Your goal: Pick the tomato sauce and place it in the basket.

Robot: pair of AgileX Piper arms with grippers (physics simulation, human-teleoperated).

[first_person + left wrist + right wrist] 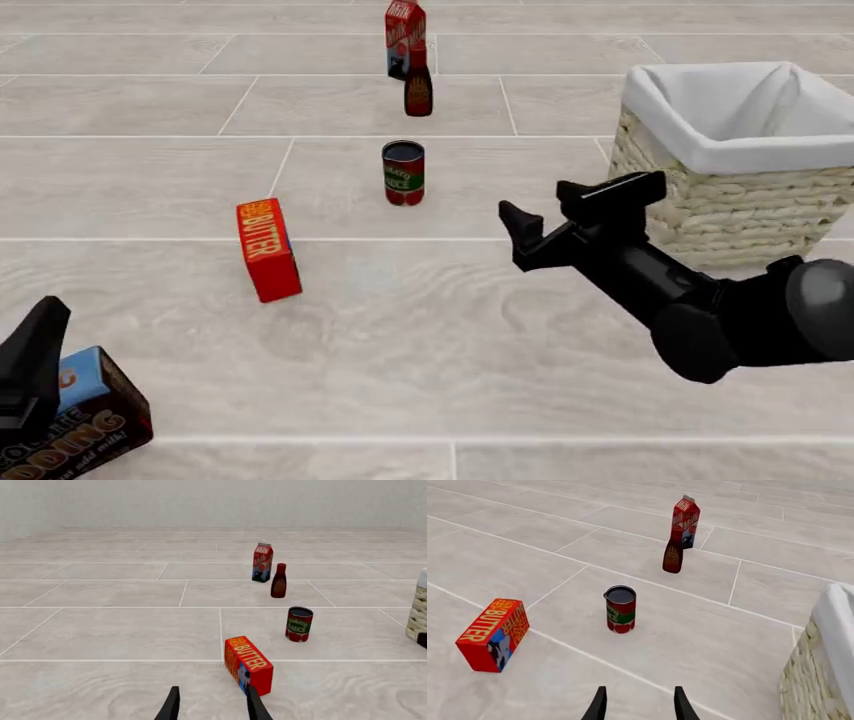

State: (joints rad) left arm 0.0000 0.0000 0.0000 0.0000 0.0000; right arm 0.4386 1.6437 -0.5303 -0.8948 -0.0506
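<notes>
My right gripper point(571, 214) hangs with fingers spread, empty, beside the basket point(727, 205) at the right edge. The tomato sauce can point(403, 172) stands upright mid-surface, untouched. My left gripper point(212, 705) is spread too.

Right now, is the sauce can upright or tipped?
Upright. The can stands on its base on the floor, dark top facing up, label bands level. It is outside the basket, untouched by either gripper.

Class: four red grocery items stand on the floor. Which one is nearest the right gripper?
The tomato sauce can, directly ahead of the right gripper; butter box, bottle and carton stand farther off.
</notes>
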